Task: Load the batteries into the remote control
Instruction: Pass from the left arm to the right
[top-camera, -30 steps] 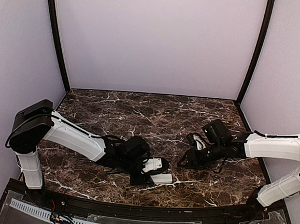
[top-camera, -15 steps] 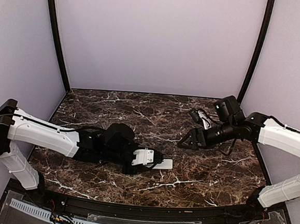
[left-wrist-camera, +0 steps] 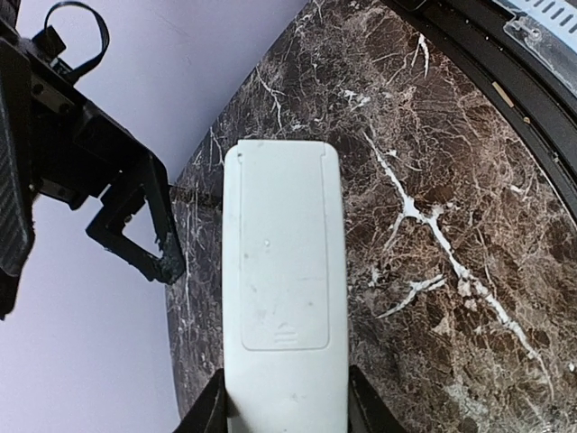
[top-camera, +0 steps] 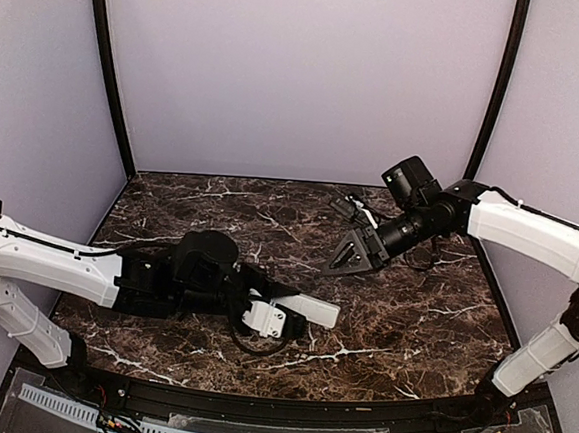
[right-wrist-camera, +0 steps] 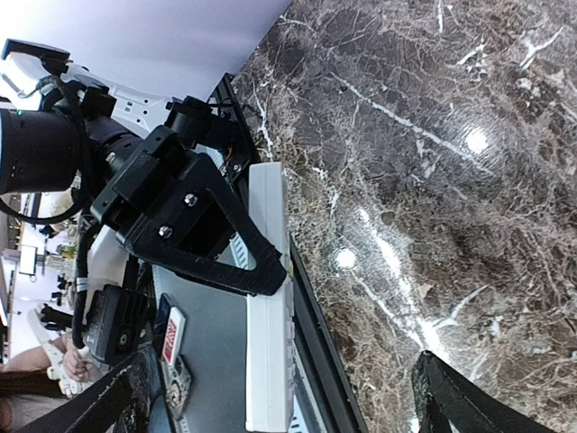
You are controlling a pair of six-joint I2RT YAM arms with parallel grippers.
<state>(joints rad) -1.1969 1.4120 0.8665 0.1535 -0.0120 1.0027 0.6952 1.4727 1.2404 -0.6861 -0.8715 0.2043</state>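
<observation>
The left claw [top-camera: 273,318] is clamped on one end of the white remote control [left-wrist-camera: 284,271], its back towards the wrist camera, over the front middle of the marble surface [top-camera: 411,326]. The right claw [top-camera: 353,252] gapes wide and empty, farther back.

Soft, even light from above fills the top view, leaving only faint shadows on the dark marble table [top-camera: 402,316]. The right wrist view shows two round glare spots on the polished stone. In the left wrist view the white remote control [left-wrist-camera: 284,289] looks nearly washed out, though its edges are sharp.
</observation>
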